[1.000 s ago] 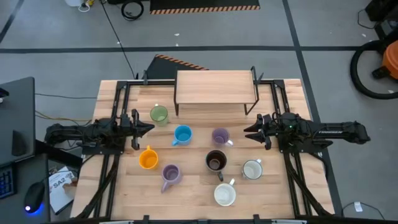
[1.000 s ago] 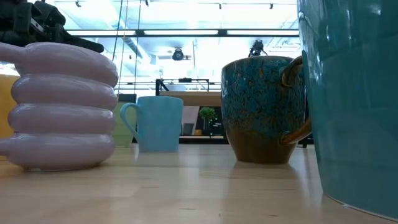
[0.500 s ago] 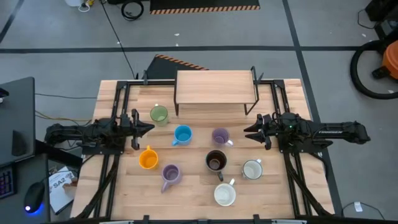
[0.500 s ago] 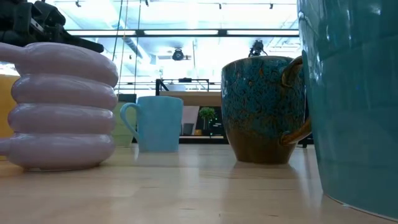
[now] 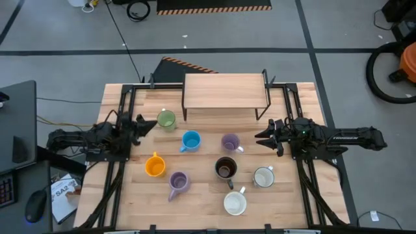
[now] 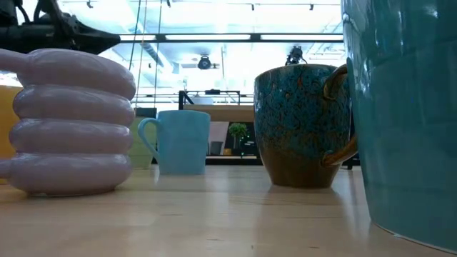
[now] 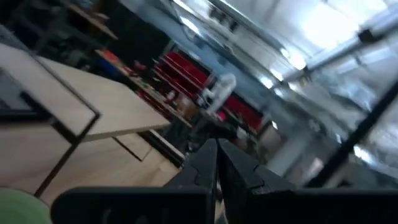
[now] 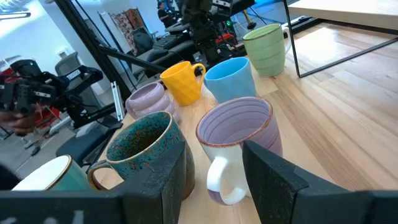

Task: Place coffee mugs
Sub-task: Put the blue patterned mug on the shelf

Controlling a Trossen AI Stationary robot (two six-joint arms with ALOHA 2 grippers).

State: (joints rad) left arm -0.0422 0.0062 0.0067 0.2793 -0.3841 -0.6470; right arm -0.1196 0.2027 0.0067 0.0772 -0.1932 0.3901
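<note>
On the wooden table [image 5: 130, 195], eight small round ceramic coffee mugs stand loose in front of a low wooden shelf on black metal legs [image 5: 225, 91], which looks like the place they are meant for; none is on it yet. The green mug [image 5: 166, 119] sits nearest the shelf's left leg, with the light blue mug [image 5: 190, 140] and a lilac mug with a white handle [image 5: 231, 142] beside it, and the orange mug [image 5: 155, 166], a ribbed lilac mug [image 5: 178, 182], the dark brown speckled mug [image 5: 225, 168] and two pale mugs [image 5: 263, 177] nearer the front. The left gripper [image 5: 148, 123] hovers just beside the green mug with its fingers pressed together, holding nothing, rising and tilting upward rather than lining up on a mug. The right gripper [image 5: 262, 137] waits near the white-handled lilac mug, its fingers [image 8: 273, 180] spread apart on either side of that mug in its wrist view, so it seems aimed there without touching it.
</note>
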